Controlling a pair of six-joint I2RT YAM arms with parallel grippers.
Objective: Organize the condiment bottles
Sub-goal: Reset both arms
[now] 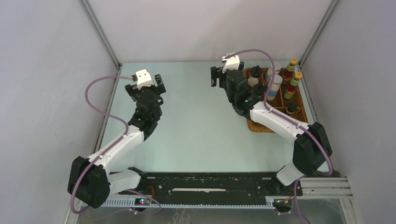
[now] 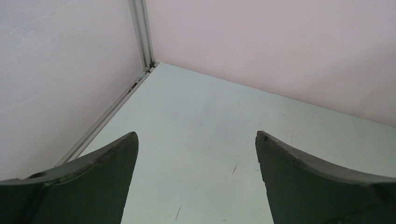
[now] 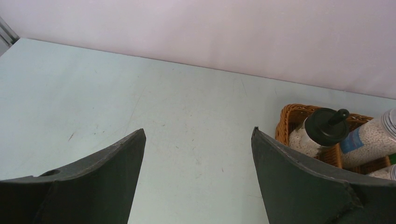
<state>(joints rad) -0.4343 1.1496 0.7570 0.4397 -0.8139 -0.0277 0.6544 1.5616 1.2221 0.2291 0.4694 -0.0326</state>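
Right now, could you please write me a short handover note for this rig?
Left tool: open, empty, over bare table near the far left corner.
Right tool: open, empty, just left of the wicker tray.
Bottles: two red sauce bottles, blue-label jars, black-lidded jars and a tiny dark jar all stand in the tray.
Done: no bottle visible outside the tray.
Left: the right arm hides part of the tray; check there, then probably retract both arms.

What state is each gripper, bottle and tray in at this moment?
left gripper, fingers open, empty
right gripper, fingers open, empty
wicker tray, flat on table
red sauce bottles, upright in tray, capped
black-lidded jar, upright in tray, lid on
blue-label jars, upright in tray
tiny dark jar, in tray, lidded
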